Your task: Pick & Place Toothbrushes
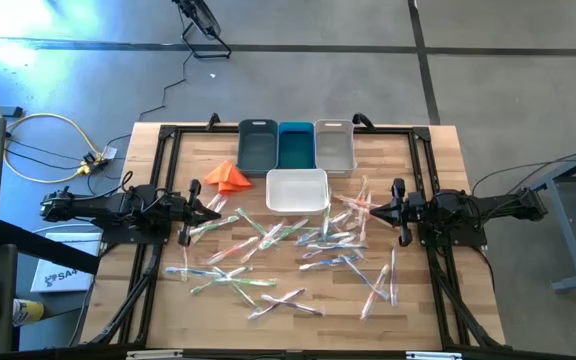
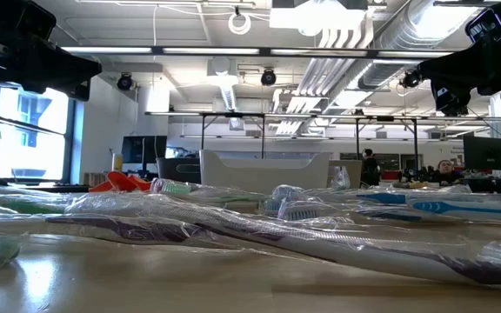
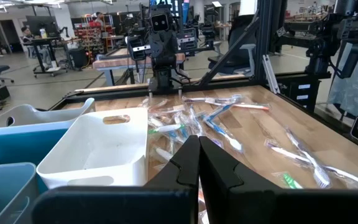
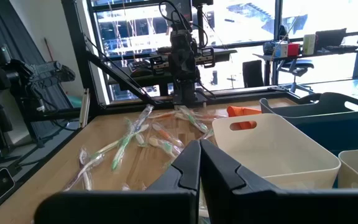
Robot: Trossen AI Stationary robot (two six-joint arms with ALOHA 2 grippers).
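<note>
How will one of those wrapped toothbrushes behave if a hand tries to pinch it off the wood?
The toothbrushes look thin and probably light. Their clear crinkled wrappers are likely slippery, so one may skid or twist between fingers. Many lie crossed over each other, so lifting one could drag a neighbour along.

In the low view, the nearest toothbrushes [image 2: 233, 230] were blurred, their wrappers merging into 1 glare, and their ends ran past both picture edges. The white bin [image 2: 263, 169] stood half hidden behind them. In the high view, single toothbrushes [image 1: 288, 250] could be roughly counted. Each wrist view cut off its own fingers [image 3: 194, 168] at the lower edge.
</note>
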